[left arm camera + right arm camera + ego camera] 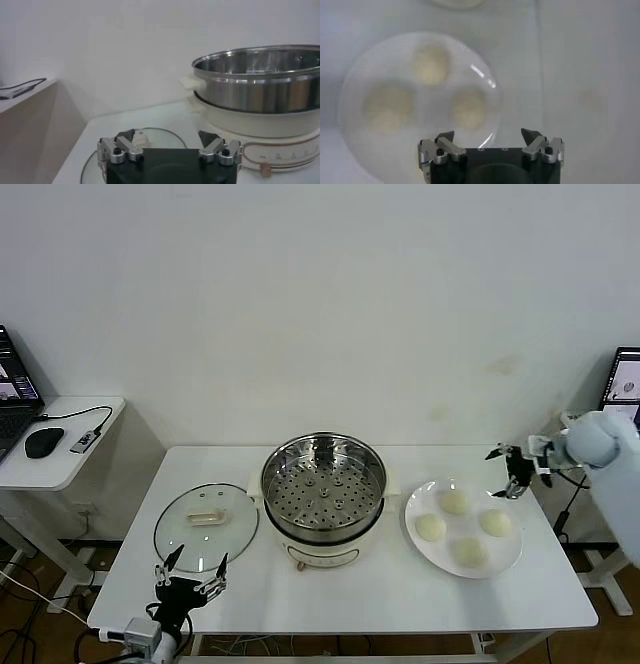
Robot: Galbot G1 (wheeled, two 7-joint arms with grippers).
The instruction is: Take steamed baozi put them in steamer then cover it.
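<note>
The steamer [323,489], a shiny steel pot with a perforated tray on a white base, stands uncovered and empty at the table's middle. It also shows in the left wrist view [260,82]. The glass cover [206,526] with its cream handle lies flat to the steamer's left. Several cream baozi [455,501] sit on a white plate [416,509] to the right. My left gripper [190,570] is open and empty at the cover's front edge [167,135]. My right gripper [507,472] is open and empty, above the plate's far right rim. The right wrist view looks down on three baozi [468,106].
A side table at the left holds a laptop, a black mouse [44,442] and a cable. A monitor [624,382] stands at the far right. The white table [380,594] has bare surface in front of the steamer; its front edge is near my left gripper.
</note>
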